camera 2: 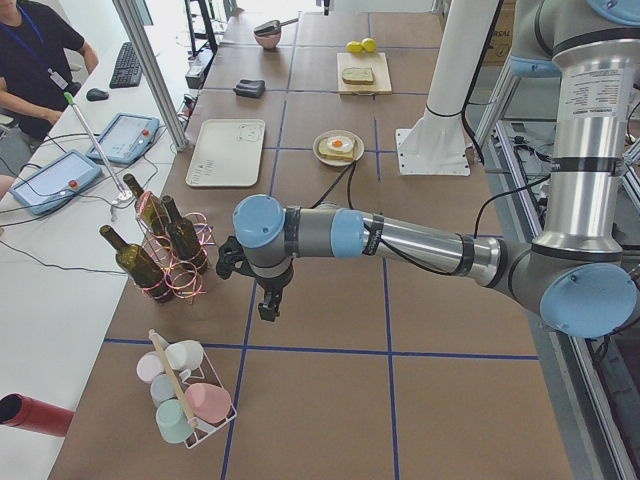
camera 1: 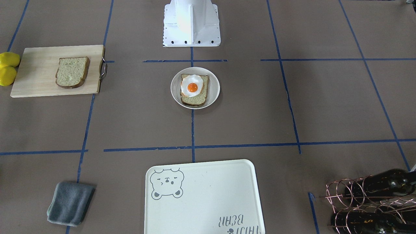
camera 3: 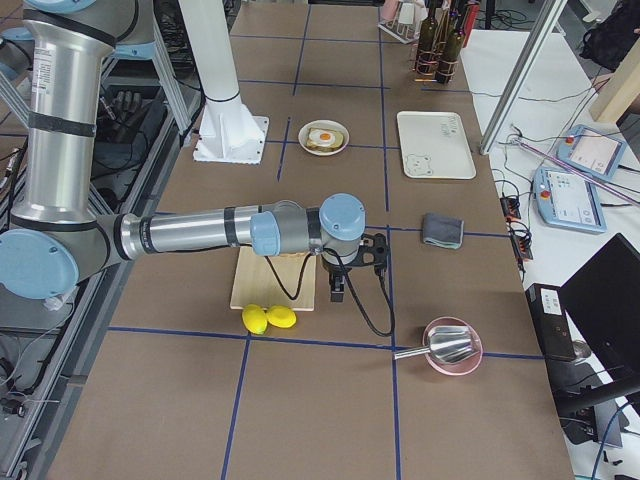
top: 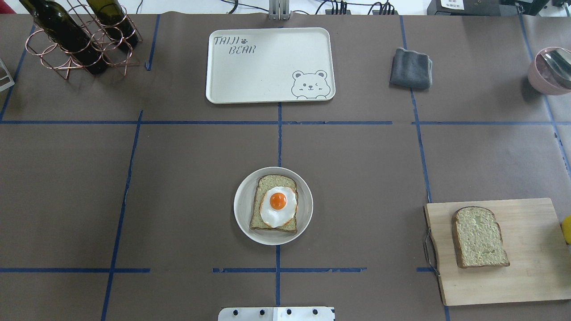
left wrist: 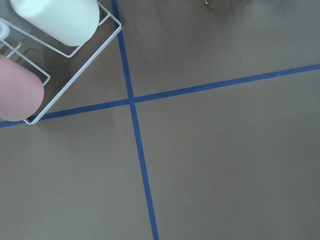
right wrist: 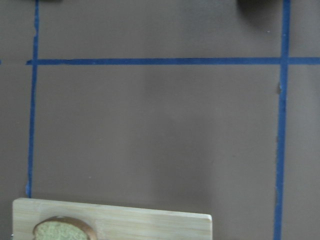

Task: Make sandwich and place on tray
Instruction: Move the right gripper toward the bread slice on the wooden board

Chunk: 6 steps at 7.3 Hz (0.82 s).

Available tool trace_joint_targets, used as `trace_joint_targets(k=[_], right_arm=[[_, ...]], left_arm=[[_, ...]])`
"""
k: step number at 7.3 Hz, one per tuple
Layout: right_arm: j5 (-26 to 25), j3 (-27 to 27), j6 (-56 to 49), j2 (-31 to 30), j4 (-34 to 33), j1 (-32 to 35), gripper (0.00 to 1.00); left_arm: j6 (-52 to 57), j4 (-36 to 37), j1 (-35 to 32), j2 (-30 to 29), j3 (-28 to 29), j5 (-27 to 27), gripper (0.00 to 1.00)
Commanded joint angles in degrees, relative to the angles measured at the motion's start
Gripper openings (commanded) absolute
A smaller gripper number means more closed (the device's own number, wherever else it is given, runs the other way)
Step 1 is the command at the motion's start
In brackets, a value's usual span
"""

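Note:
A small round white dish [top: 243, 209] at the table's middle holds one bread slice [top: 272, 182] with a fried egg [top: 278, 206] on top. A second bread slice [top: 479, 236] lies on the wooden cutting board [top: 526, 276] at the right. The cream tray [top: 267, 67] with the bear drawing lies at the far middle with nothing on it. My left gripper [camera 2: 265, 305] hangs over the table near the bottle rack, and my right gripper [camera 3: 337, 290] hangs by the cutting board. Both show only in the side views, so I cannot tell their state.
Wine bottles in a copper rack [top: 76, 40] stand far left. A grey cloth [top: 410, 67] lies right of the tray, and a pink bowl [top: 546, 71] sits far right. Lemons [camera 1: 8, 68] lie beside the board. A wire rack of cups [camera 2: 185, 390] stands near the left gripper.

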Motion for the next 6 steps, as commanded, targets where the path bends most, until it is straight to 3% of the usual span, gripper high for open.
trace_joint_targets(k=[1, 2, 4, 6], right_arm=[[-0.3, 0.4, 16.2, -3.8, 18.8, -9.2, 1.0], [-1.9, 0.4, 24.9, -3.9, 24.4, -14.1, 1.0], [-12.6, 0.6, 39.0, -7.1, 37.9, -26.0, 1.0], [-13.6, 0.4, 41.6, -10.2, 42.2, -30.5, 1.0]], left_arm=[[-0.2, -6.9, 0.8, 1.4, -0.4, -2.0, 1.0], [-0.3, -7.6, 0.8, 1.4, -0.5, -2.0, 1.0], [-0.6, -8.4, 0.7, 1.5, -0.6, -2.8, 1.0], [-0.6, -8.4, 0.7, 1.7, -0.7, -3.6, 1.0]])
